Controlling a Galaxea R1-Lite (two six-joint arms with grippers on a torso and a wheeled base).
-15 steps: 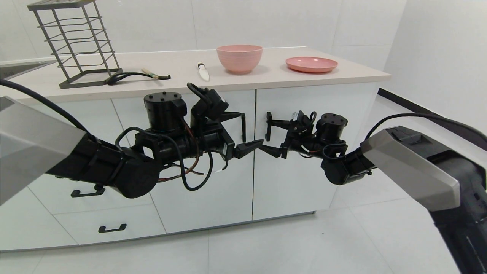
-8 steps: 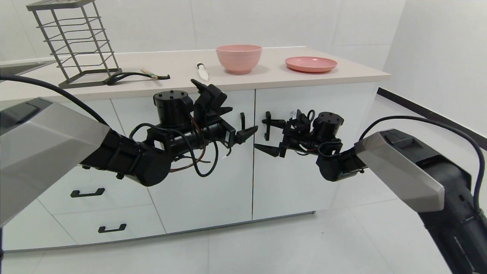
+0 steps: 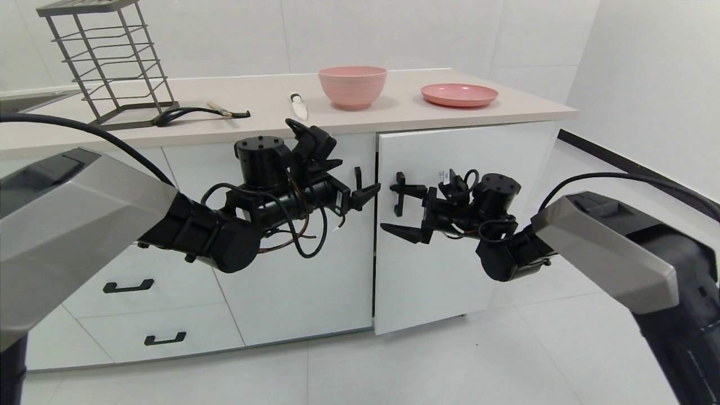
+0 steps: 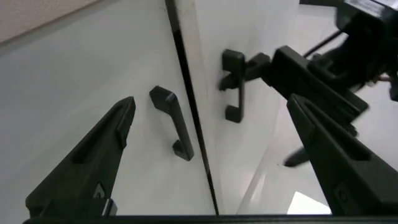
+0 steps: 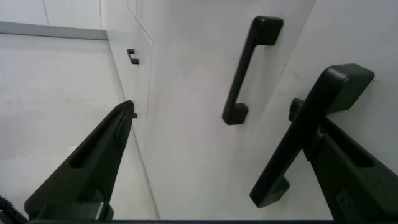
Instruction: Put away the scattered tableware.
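Right cabinet door (image 3: 450, 292) now ajar

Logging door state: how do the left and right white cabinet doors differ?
The left white cabinet door sits shut; the right white cabinet door stands ajar, handle edge forward. The right gripper touches the right door's black handle; the left gripper, jaws open, is near the left door's handle, not gripping it. Both handles are black vertical bars.

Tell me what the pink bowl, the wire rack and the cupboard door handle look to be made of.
The pink bowl: matte, faintly ribbed wall, no glare; probably plastic, possibly ceramic. The wire rack: thin straight dark grey rods, likely coated metal. The door handle: matte black bar; painted metal or plastic, cannot tell which.
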